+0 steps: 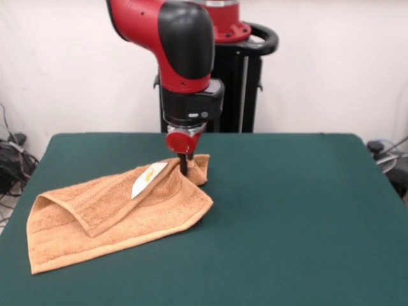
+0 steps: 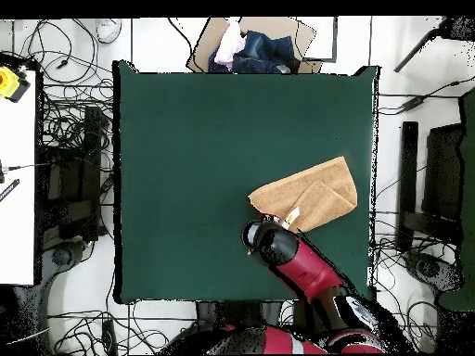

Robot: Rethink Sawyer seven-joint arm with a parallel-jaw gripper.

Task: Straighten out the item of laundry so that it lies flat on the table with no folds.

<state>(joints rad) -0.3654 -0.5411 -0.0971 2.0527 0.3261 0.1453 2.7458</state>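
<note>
- White walls stand behind a dark green desk [image 1: 287, 210]; cables lie on the floor round it in the overhead view.
- 1 orange-tan towel [image 1: 108, 220] lies on the desk, partly folded: a flap is turned over on top of the lower layer, and the layers do not line up.
- From the front, the towel sits on the left half of the desk, its long edge running from the near left corner up toward the middle.
- From overhead, the towel [image 2: 311, 195] lies in the right half, nearer the edge by the robot's base than the far edge.
- A small white tag [image 1: 148, 178] with a yellow mark shows on the upper layer, just beside the tool.
- 1 red and black arm [image 1: 185, 57] comes down over the towel's raised corner.
- The tool [image 1: 183, 167] reaches down to that bunched corner, where the cloth stands up slightly from the desk; its tips are dark and half hidden by cloth, so I cannot tell whether it is clenched on the towel or released.
- Beyond the far edge in the overhead view, a cardboard box [image 2: 255, 42] holds dark and pale cloth.
</note>
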